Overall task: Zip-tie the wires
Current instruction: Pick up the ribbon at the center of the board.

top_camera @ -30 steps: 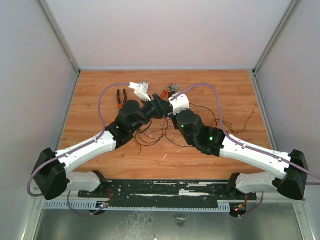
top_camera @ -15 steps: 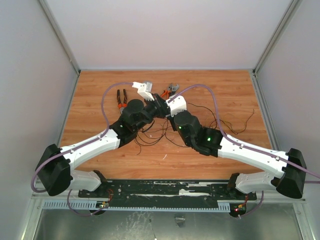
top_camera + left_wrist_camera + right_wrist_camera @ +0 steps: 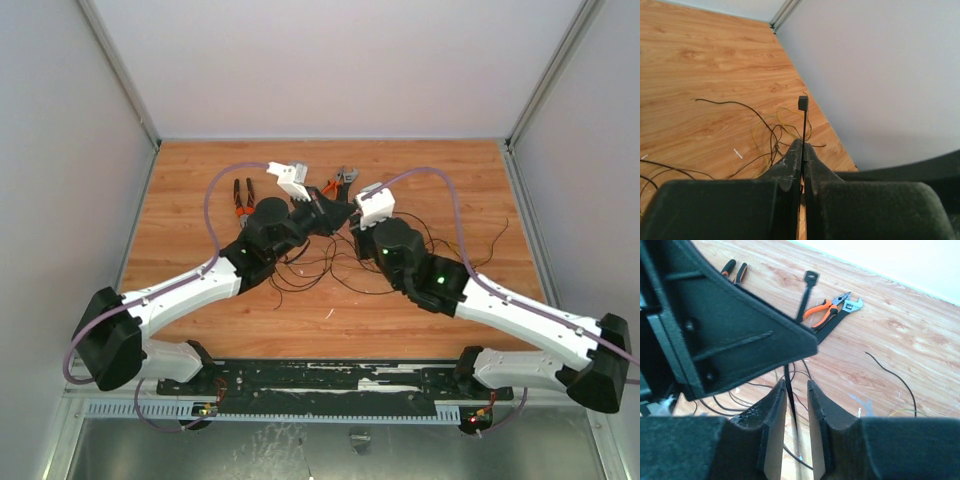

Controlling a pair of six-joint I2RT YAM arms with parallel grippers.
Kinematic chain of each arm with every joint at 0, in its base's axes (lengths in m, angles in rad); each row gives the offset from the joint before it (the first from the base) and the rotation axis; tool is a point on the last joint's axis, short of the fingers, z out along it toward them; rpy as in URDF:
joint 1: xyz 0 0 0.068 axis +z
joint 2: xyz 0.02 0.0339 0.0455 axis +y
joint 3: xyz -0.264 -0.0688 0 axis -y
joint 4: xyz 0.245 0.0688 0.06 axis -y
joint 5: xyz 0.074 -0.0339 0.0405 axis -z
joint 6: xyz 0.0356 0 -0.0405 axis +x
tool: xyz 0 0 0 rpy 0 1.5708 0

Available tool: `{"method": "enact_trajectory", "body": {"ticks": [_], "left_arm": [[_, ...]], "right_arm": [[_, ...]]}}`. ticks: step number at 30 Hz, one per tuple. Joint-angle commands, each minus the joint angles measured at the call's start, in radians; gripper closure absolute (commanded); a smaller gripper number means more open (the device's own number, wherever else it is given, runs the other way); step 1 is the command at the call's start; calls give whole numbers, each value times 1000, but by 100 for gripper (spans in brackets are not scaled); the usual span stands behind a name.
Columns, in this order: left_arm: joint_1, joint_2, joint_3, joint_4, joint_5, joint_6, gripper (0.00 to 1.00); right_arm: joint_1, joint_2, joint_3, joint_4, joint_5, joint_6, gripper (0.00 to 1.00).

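Zip tie: one; pliers: two.

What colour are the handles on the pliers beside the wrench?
Orange with black trim on the pliers; the right wrist view shows it best.

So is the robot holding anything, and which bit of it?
The left gripper is shut on the zip tie, pinching its thin strip below the square head, which pokes out. The right gripper stands open, gripping nothing.
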Motion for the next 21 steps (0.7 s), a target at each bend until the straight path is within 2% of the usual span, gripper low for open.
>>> {"method": "enact_trajectory", "body": {"ticks": [1, 6, 8, 10, 13, 15, 18, 21], "left_arm": [[24, 18, 39, 42, 60, 45, 100], [61, 54, 36, 110, 167, 19, 100], [65, 73, 37, 140, 198, 13, 100], [72, 93, 43, 168, 234, 19, 100], [88, 132, 71, 164, 264, 60, 100], [100, 158, 97, 135, 241, 104, 100], [141, 201, 132, 115, 210, 154, 100], [207, 259, 156, 179, 260, 150, 100]], "right_arm": [[-65, -96, -41, -12, -89, 24, 75], [-138, -186, -90, -11, -160, 32, 79], [-158, -206, -96, -13, -179, 33, 74], [-176, -221, -95, -26, -182, 35, 64], [-213, -256, -94, -41, -210, 41, 63], [-239, -299, -100, -44, -245, 40, 62], [-278, -341, -106, -63, -277, 40, 57], [-307, -363, -110, -90, -273, 38, 52]]}}
